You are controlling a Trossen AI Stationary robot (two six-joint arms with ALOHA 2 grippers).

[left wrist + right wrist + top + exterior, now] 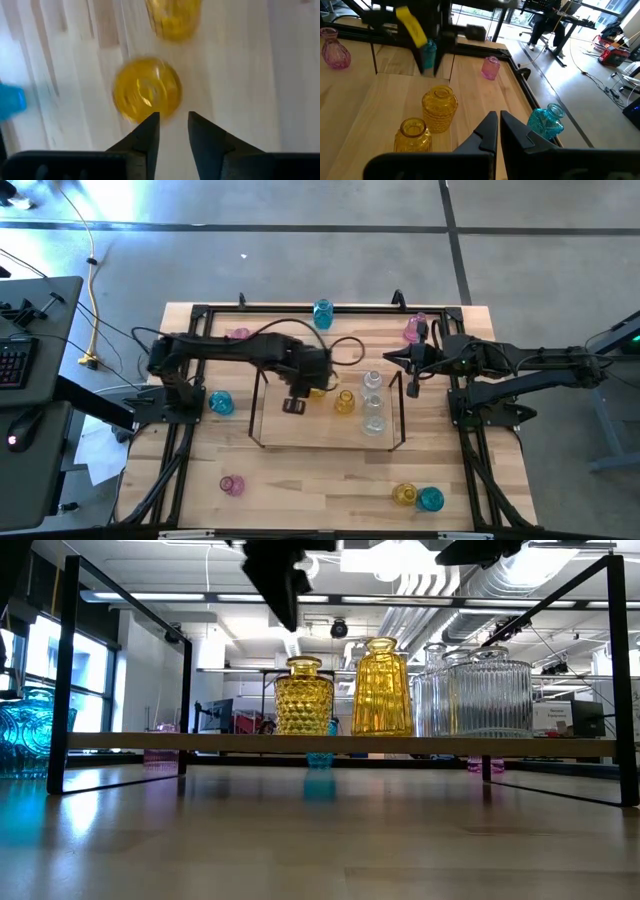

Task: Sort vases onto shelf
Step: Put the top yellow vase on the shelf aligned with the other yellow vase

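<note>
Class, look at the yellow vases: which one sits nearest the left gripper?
The yellow vase on the shelf right beside the left gripper; the other shelf one stands farther right, the third on the table's front.

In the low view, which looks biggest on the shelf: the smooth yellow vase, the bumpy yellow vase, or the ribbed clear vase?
1. Ribbed clear vase, the widest.
2. Smooth yellow vase, slightly taller but narrower; nearly a tie, and nearness to the camera may matter.
3. Bumpy yellow vase, clearly smallest.

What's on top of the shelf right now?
On the shelf: two yellow vases and three clear vases, all upright. The left gripper hovers above them, empty. The low view overlaps the clear ones; no others visible.
</note>
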